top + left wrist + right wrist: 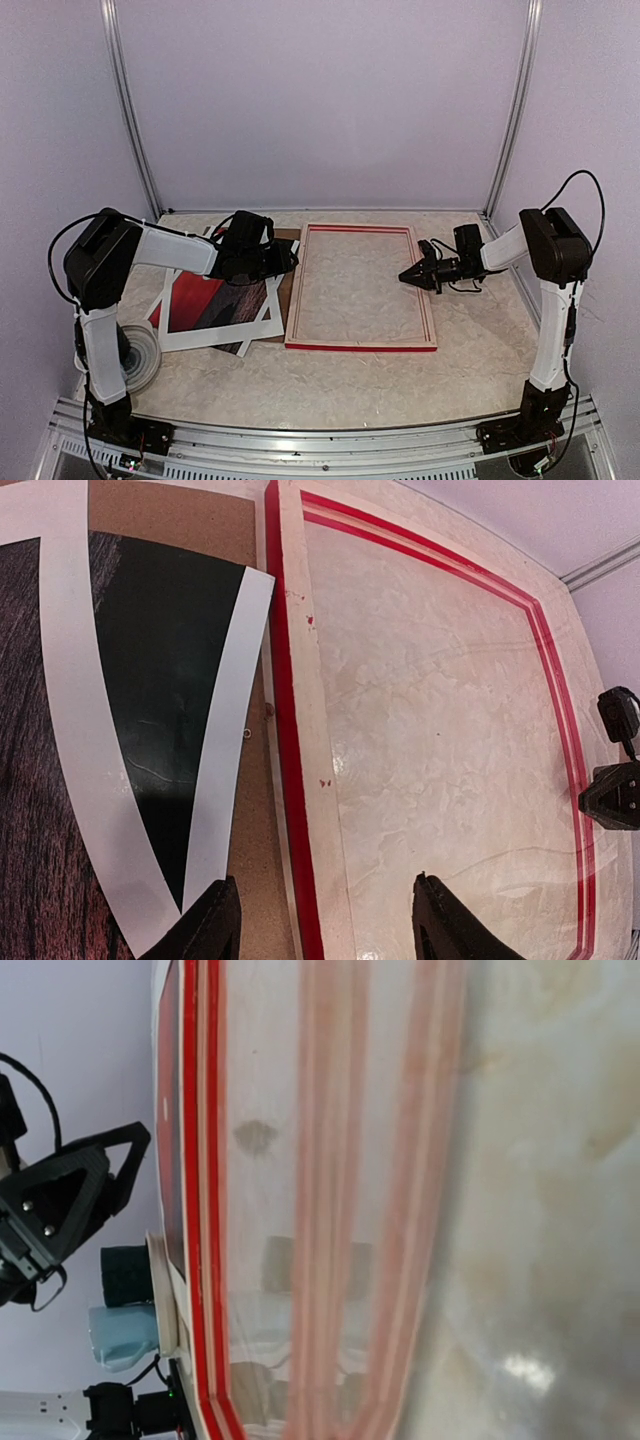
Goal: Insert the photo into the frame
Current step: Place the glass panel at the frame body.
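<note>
The frame (360, 344) lies flat on the tabletop (330, 385), its pale wood side up and red showing along the edges. The left hand (292, 258) hangs over the frame's left rail. Its fingers (215, 920) are apart, released and holding nothing, and the rail runs below between them. Just to the left of this hand lies the photo (190, 300), red and dark with a white border. It rests on a brown cardboard board (170, 515), outside the frame. The right hand (408, 277) is clenched with nothing in it. It is over the bare tabletop inside the frame, near the right rail.
</note>
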Controlling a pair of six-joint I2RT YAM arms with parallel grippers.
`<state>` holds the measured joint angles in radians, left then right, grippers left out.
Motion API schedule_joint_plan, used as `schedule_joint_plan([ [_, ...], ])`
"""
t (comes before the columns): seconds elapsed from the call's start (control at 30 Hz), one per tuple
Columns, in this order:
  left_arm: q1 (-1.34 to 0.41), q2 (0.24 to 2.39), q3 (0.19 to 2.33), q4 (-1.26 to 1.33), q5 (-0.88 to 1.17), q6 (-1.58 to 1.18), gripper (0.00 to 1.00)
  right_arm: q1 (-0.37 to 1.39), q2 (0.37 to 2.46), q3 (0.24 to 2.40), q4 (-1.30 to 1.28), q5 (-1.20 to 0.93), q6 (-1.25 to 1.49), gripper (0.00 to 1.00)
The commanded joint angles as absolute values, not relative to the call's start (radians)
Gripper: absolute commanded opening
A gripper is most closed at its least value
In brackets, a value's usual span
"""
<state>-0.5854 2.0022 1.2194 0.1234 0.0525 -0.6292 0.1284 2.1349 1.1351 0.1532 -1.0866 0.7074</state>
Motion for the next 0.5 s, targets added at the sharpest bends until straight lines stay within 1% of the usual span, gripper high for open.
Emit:
schedule_joint_plan([
  [0.0, -0.592, 2.01, 1.221, 0.117, 0.05, -0.63, 0.59, 0.118, 2.092, 1.126, 0.141, -1.086, 0.697, 0.0],
  [0.47, -0.597, 2.027, 1.226, 0.126, 0.068, -0.634, 0.59, 0.132, 2.105, 1.14, 0.153, -1.095, 0.709, 0.02],
])
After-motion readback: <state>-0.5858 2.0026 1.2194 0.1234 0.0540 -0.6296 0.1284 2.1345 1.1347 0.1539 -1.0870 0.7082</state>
